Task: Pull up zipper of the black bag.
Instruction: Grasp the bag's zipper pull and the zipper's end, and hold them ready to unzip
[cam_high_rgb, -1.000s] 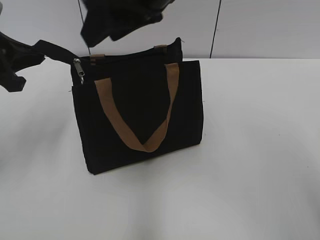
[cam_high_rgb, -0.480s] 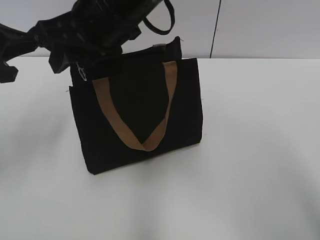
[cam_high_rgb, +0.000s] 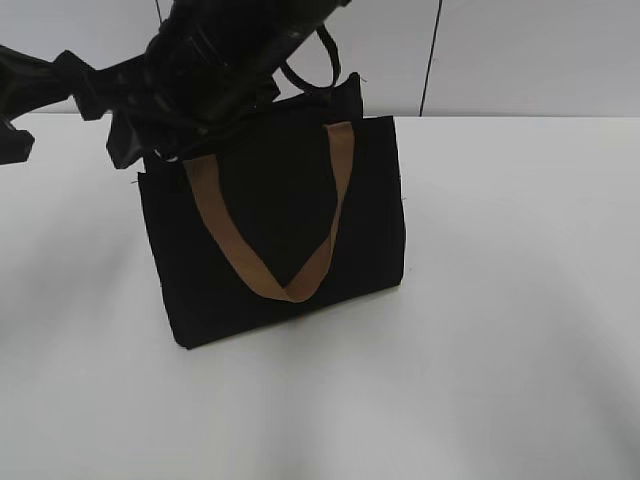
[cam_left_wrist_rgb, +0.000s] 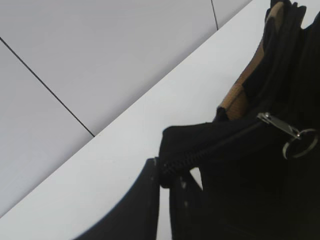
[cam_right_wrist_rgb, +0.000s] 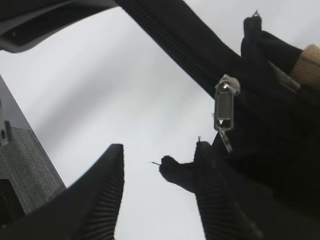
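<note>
The black bag (cam_high_rgb: 280, 210) stands upright on the white table, a tan strap handle (cam_high_rgb: 290, 285) hanging down its front. My left gripper (cam_left_wrist_rgb: 165, 172) is shut on the black fabric end of the bag's zip track, at its top left corner (cam_high_rgb: 125, 105). The zipper pull (cam_left_wrist_rgb: 280, 126), silvery with a ring, lies further along the track. In the right wrist view the zipper (cam_right_wrist_rgb: 223, 111) hangs just above the right fingertip. My right gripper (cam_right_wrist_rgb: 160, 150) is open and empty, reaching across over that corner (cam_high_rgb: 175, 135). In the exterior view the arm hides the zipper.
The white table (cam_high_rgb: 500, 300) spreads round the bag. A pale panelled wall (cam_high_rgb: 520, 50) stands right behind it. Grey carpeted floor past the table's edge shows at the left of the right wrist view.
My right arm has come down from above onto the bag's top left corner and now covers the zipper pull. The left gripper keeps its hold; the bag has shifted slightly.
</note>
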